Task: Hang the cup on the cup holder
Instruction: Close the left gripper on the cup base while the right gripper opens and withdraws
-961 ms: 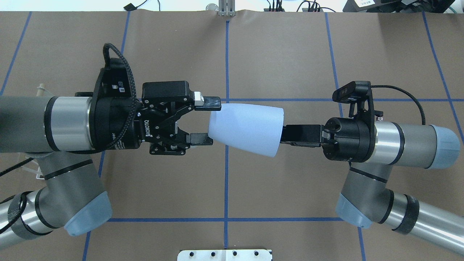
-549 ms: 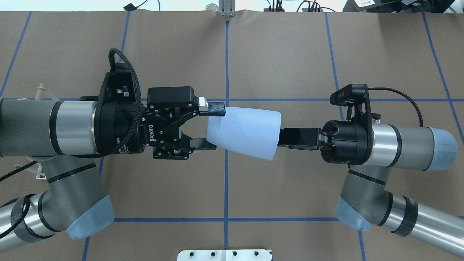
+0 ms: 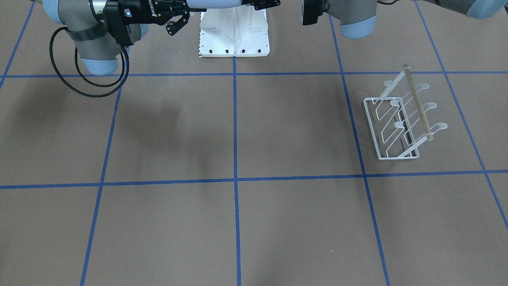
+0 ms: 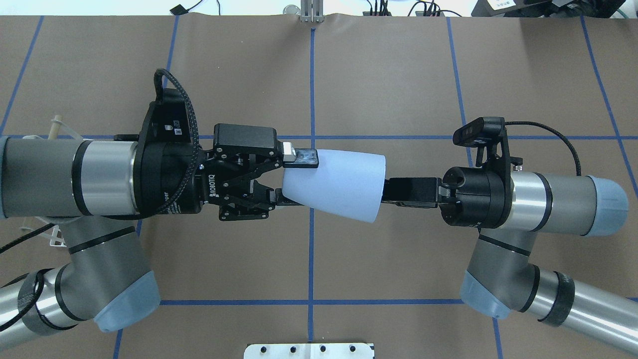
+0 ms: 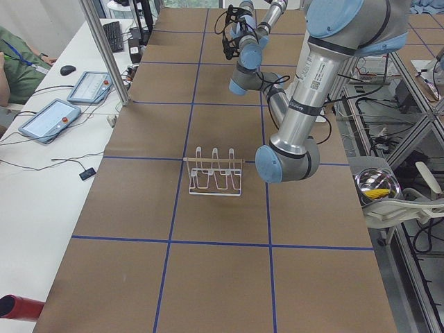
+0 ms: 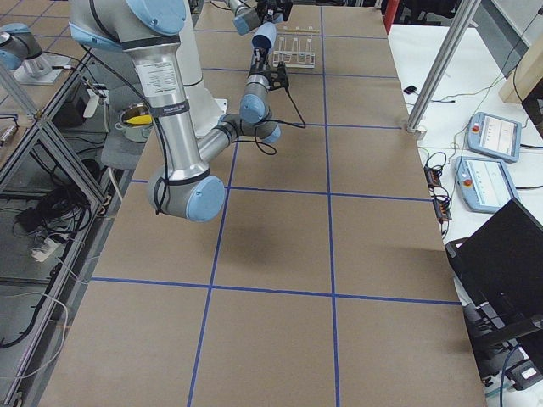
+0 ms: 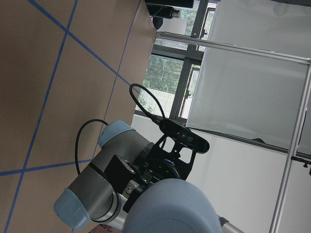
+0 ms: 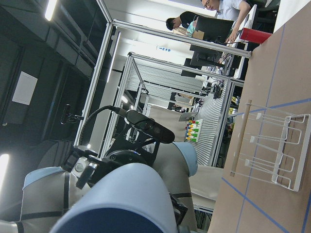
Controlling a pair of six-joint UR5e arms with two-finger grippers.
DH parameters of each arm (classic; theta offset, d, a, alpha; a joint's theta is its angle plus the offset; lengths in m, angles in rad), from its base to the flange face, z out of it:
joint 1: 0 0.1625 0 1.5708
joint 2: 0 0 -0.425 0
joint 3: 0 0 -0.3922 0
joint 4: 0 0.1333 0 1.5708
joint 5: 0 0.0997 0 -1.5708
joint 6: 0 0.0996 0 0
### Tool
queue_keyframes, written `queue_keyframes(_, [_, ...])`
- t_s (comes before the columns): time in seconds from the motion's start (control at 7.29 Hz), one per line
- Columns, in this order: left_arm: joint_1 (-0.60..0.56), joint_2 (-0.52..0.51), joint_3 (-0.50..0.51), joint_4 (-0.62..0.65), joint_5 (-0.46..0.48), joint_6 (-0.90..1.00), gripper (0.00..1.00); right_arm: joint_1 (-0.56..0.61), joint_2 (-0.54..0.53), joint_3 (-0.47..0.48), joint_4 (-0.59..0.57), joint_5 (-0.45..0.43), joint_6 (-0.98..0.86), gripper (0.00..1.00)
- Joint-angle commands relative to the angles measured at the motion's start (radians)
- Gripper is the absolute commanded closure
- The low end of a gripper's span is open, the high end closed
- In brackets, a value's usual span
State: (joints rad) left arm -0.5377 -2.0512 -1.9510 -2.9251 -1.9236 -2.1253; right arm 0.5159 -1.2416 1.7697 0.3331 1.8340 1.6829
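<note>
The light-blue cup point(image 4: 339, 184) is held on its side in the air between both arms, above the table's middle. My right gripper point(image 4: 388, 191) is shut on the cup's rim at the wide end, one finger inside the mouth. My left gripper point(image 4: 293, 178) is open, and its fingers point(image 4: 304, 156) straddle the cup's narrow closed end, close to its wall. The cup fills the bottom of the left wrist view point(image 7: 170, 208) and of the right wrist view point(image 8: 121, 199). The white wire cup holder point(image 3: 401, 123) with its wooden rod stands on the table on my left, mostly hidden under my left arm in the overhead view.
The white robot base plate point(image 3: 234, 35) sits at the table's near edge. The holder also shows in the left side view point(image 5: 216, 173). An operators' desk with tablets point(image 5: 48, 118) and a metal post point(image 5: 104, 48) border the far side of the table.
My left gripper has moved right, so its open fingers now reach around the cup's narrow end. The right gripper and cup have shifted slightly left.
</note>
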Motion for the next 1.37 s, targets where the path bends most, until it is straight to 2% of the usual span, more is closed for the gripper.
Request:
queue_keyframes(0.0, [0.001, 0.005, -0.002, 0.001, -0.003, -0.004, 1.0, -0.013, 0.025, 0.017, -0.006, -0.062, 0.058, 0.0])
queue_keyframes(0.14, [0.001, 0.003, -0.009, 0.004, -0.005, -0.005, 1.0, -0.013, 0.024, 0.031, -0.008, -0.076, 0.111, 0.0])
queue_keyframes(0.55, [0.001, 0.016, -0.02, 0.006, -0.012, -0.004, 1.0, -0.002, 0.011, 0.033, -0.009, -0.073, 0.11, 0.0])
queue_keyframes(1.24, [-0.063, 0.017, -0.022, 0.006, -0.067, -0.001, 1.0, 0.049, -0.099, 0.022, 0.0, -0.061, 0.101, 0.0])
